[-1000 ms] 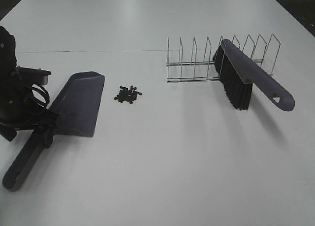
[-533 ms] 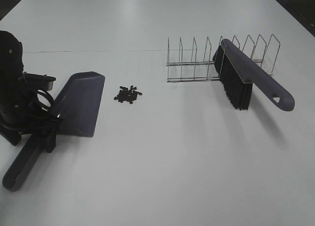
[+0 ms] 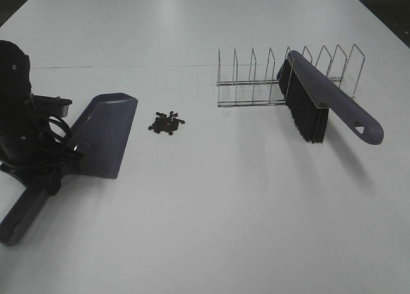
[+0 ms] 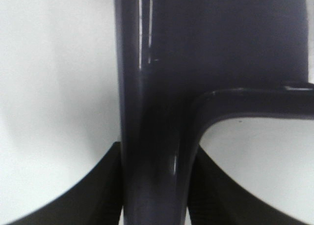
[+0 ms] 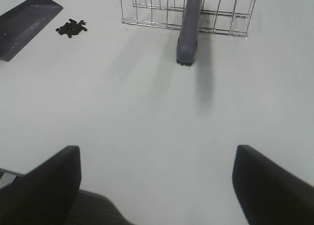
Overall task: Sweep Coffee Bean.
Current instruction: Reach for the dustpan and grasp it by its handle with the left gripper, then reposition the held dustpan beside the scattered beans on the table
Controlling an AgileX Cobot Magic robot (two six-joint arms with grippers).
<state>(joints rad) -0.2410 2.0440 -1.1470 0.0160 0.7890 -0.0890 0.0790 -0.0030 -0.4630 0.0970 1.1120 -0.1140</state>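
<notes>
**Exterior high view.** The left gripper, at the left edge of the frame, is clamped on the handle of the purple-grey dustpan. The pan lies flat on the white table and its handle runs toward the lower left corner. The coffee bean heap sits left of centre, just beside the pan's right-hand edge but apart from it. The brush leans in a wire rack at the upper right, well apart from the beans.

**Left wrist view.** The two dark fingers press against both sides of the handle, with no gap showing.

**Right wrist view.** The right gripper is spread wide and holds nothing. It hangs over bare table, with the brush and rack ahead of it at the top of the frame.

**Hazards, as judged.**
- The pan is held only by its slim handle, so a push from the brush could twist it in the jaws.
- Any lift of the pan's edge off the table would let the small beans roll underneath.
- Shifting the pan toward the heap too briskly could nudge and scatter the beans.
- Drawing the brush out of the rack may snag its bristles on the wires and drag the rack along.
- A fast sweep would fling beans past the pan.
</notes>
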